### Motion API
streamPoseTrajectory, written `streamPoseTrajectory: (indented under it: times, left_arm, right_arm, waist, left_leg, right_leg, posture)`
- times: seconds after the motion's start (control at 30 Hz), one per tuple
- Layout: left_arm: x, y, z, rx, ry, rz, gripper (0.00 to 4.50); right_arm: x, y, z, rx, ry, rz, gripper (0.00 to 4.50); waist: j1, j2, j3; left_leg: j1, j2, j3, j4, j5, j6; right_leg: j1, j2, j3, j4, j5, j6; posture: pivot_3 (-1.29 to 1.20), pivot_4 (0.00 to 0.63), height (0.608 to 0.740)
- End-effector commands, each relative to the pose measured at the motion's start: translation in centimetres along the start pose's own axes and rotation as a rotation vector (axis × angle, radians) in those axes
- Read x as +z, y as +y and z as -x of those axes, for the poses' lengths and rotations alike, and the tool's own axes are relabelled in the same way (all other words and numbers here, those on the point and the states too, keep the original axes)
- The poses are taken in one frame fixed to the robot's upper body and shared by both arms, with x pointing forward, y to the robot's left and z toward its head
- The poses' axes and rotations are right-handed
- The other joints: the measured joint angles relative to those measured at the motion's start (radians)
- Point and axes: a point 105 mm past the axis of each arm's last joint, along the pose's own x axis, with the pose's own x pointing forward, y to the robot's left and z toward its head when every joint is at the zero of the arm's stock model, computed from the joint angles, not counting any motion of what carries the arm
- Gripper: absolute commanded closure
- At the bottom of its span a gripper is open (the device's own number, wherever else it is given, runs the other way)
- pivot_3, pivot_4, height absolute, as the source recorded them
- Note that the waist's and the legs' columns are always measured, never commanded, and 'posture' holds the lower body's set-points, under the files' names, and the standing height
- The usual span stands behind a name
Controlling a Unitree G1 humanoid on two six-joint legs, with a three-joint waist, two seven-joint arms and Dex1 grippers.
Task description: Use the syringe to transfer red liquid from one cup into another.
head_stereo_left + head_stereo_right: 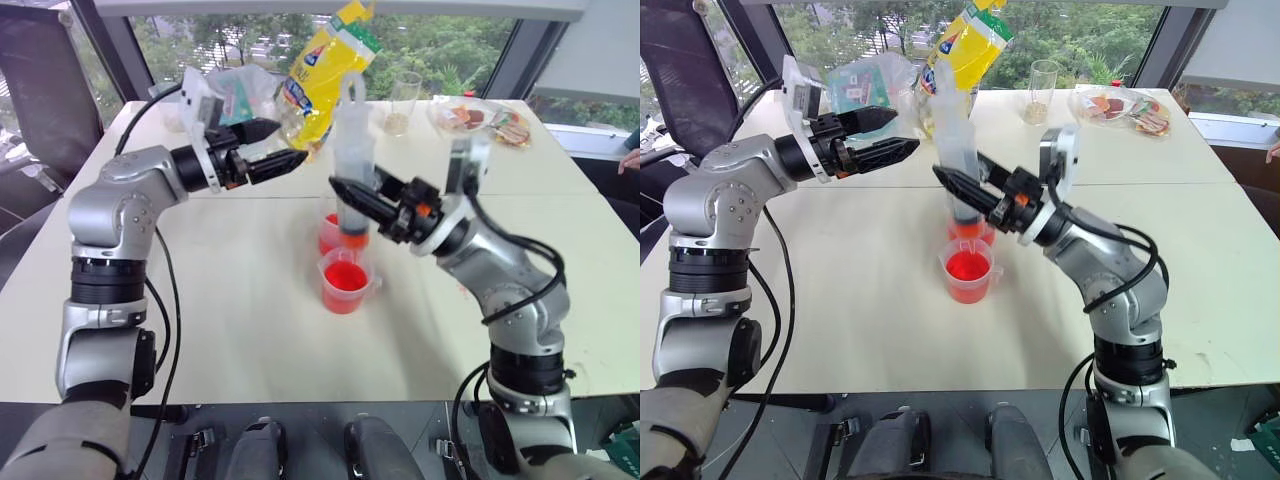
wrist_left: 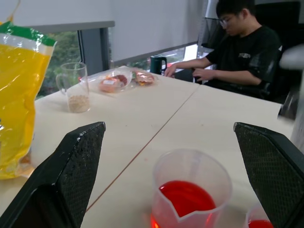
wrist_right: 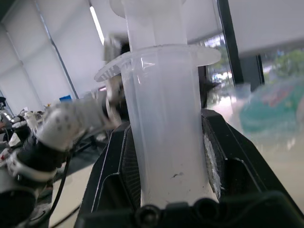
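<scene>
Right pincer [image 1: 352,197]: clenched on the syringe [image 1: 353,165], upright, its orange tip over the near cup.
Near cup [image 1: 346,281]: just in front of the far cup, on the counter [image 1: 250,300].
Left pincer [image 1: 272,148]: released, well above the far cup.
Your risk: drips on the counter between cups; a low tip could tip one.

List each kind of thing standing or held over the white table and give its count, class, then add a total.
Clear cups holding red liquid: 2
Syringe, held upright in the right pincer: 1
Yellow bag: 1
Glasses with beige contents: 1
Wrapped snack packets: 2
Total: 7
</scene>
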Motion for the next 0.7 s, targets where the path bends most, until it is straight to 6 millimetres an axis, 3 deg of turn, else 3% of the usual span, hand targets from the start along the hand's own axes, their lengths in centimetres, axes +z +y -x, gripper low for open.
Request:
streamPoseTrajectory:
  times: [0.03,0.2,0.5,0.7]
  left_arm:
    - [2.8,-1.4,-0.3,-0.075,-0.077,-0.018,0.04]
    - [3.8,-2.4,-0.3,-0.147,-0.098,0.012,0.04]
    - [3.6,-3.3,-0.8,-0.206,-0.094,0.017,0.04]
    - [3.6,-3.4,-2.5,-0.226,-0.133,0.027,0.04]
  right_arm:
    - [0.1,1.0,0.1,0.017,-0.024,0.040,3.11]
    - [-0.6,0.7,0.2,-0.005,-0.011,0.049,3.11]
    - [-1.1,0.6,0.3,-0.008,0.003,0.055,3.11]
    - [-1.2,0.8,0.2,0.007,0.017,0.064,3.11]
  waist:
    - [0.000,0.000,0.000]
    - [0.000,0.000,0.000]
    - [0.001,0.000,0.000]
    - [0.004,0.000,0.000]
  left_leg:
    - [0.000,0.000,0.000,0.000,0.000,0.000]
    - [0.000,0.000,0.000,0.000,0.000,0.000]
    - [0.000,0.000,0.000,0.000,0.000,0.000]
    - [0.000,0.000,0.000,0.001,0.000,0.000]
  right_leg:
    - [0.000,0.000,0.000,0.000,0.000,0.000]
    - [0.000,0.001,0.000,0.000,0.000,0.000]
    - [0.000,0.001,0.000,0.000,0.000,0.000]
    - [0.000,0.001,0.000,0.000,0.000,0.000]
  posture:
    - [0.00,0.150,0.740]
    - [0.00,0.150,0.740]
    - [0.00,0.150,0.740]
    - [0.00,0.150,0.740]
